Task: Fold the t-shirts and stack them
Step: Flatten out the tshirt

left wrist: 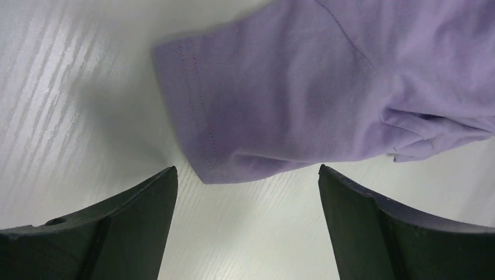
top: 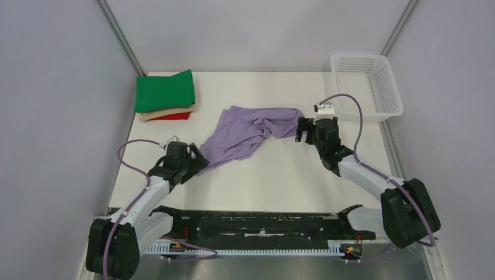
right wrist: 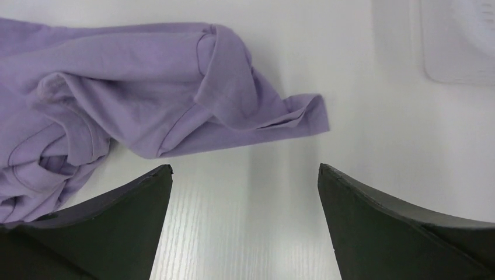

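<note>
Seen from above, a white table is read as a clock face, with twelve at the far edge. A crumpled lavender t-shirt lies loose near the centre, stretching from about eight o'clock up toward two o'clock. At ten o'clock sits a stack of folded shirts: a green t-shirt on top, a beige t-shirt under it and a red t-shirt at the bottom. A white mesh basket stands at two o'clock, at the table's right edge.

The left arm rises from its base at seven o'clock, bends at the elbow and reaches low across the table toward one o'clock. The left gripper stops just beside the lavender shirt's lower left end. Its wrist view shows the two black fingers spread wide, nothing between them, and a stitched hem just ahead.

The right arm reaches from five o'clock toward eleven o'clock. The right gripper sits just beside the shirt's right end. Its fingers are also spread wide and hold nothing, with a sleeve lying just ahead of them.
</note>
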`<action>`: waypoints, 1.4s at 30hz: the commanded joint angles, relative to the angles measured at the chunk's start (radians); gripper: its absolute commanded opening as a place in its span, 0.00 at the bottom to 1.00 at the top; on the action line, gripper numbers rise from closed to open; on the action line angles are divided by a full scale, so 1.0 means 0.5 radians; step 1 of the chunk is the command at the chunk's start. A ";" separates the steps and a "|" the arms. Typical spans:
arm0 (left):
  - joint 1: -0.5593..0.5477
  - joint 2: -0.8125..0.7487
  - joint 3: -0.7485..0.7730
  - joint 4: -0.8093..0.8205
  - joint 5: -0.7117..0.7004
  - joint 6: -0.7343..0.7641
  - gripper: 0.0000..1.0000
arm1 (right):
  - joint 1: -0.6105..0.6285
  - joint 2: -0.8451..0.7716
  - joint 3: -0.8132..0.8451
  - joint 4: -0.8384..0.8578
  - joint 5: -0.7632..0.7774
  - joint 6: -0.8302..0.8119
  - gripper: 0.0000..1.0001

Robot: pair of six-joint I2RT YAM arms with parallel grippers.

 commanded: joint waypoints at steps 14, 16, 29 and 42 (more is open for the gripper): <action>-0.053 0.715 0.156 0.555 0.121 -0.041 0.18 | 0.206 0.701 0.063 0.725 -0.063 0.431 0.85; -0.053 0.743 0.179 0.569 0.121 -0.039 0.02 | 0.211 0.799 0.088 0.829 -0.003 0.481 0.83; -0.072 0.632 0.161 0.613 0.120 -0.024 0.02 | 0.217 1.220 0.313 1.074 0.175 0.542 0.32; -0.080 -0.188 0.324 0.450 0.122 0.001 0.02 | 0.217 0.281 0.068 0.831 0.083 0.002 0.00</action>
